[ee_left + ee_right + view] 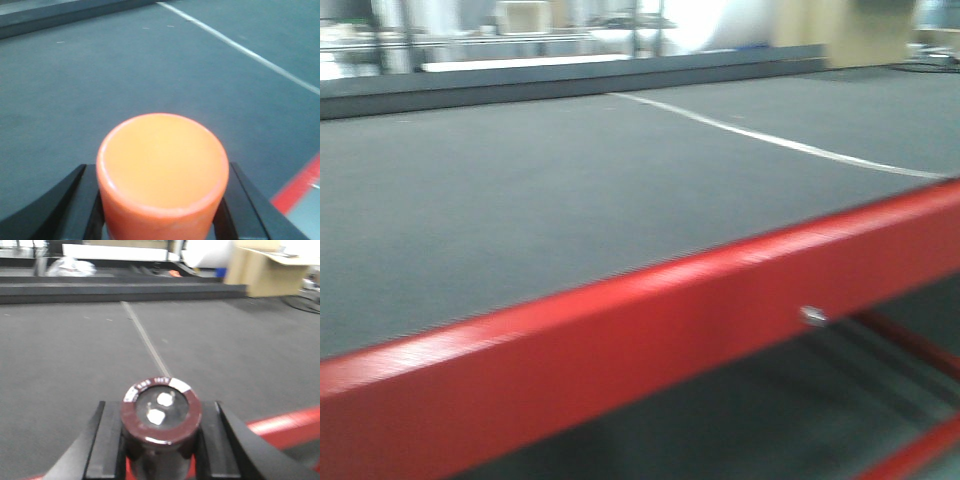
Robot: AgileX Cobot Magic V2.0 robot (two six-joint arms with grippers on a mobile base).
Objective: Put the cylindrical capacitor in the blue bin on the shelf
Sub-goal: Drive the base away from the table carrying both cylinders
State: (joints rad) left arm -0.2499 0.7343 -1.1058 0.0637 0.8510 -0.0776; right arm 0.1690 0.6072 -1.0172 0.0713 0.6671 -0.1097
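A wide counter (570, 200) covered in dark grey matting filled most of every view. A raised dark ledge (520, 88) ran along its far edge. Beyond the ledge the room was a blur of pale shapes and thin metal uprights, too soft to name. Along the counter's front edge ran a broad red rail (650, 340), glossy, with a small silver bolt head (812, 317) on its face. A thin white line (770, 140) crossed the matting from the far edge toward the front right corner.

Past the far right corner stood a tan cardboard box (270, 270) with its flaps up; its contents could not be made out.

The left jaws were closed on a stubby orange cylinder (162, 170), flat top upward, above the matting near the front edge. The right jaws pinched the cylindrical capacitor (161, 412) — dark, upright, two pale terminals on its top — directly above the red rail at the front edge.
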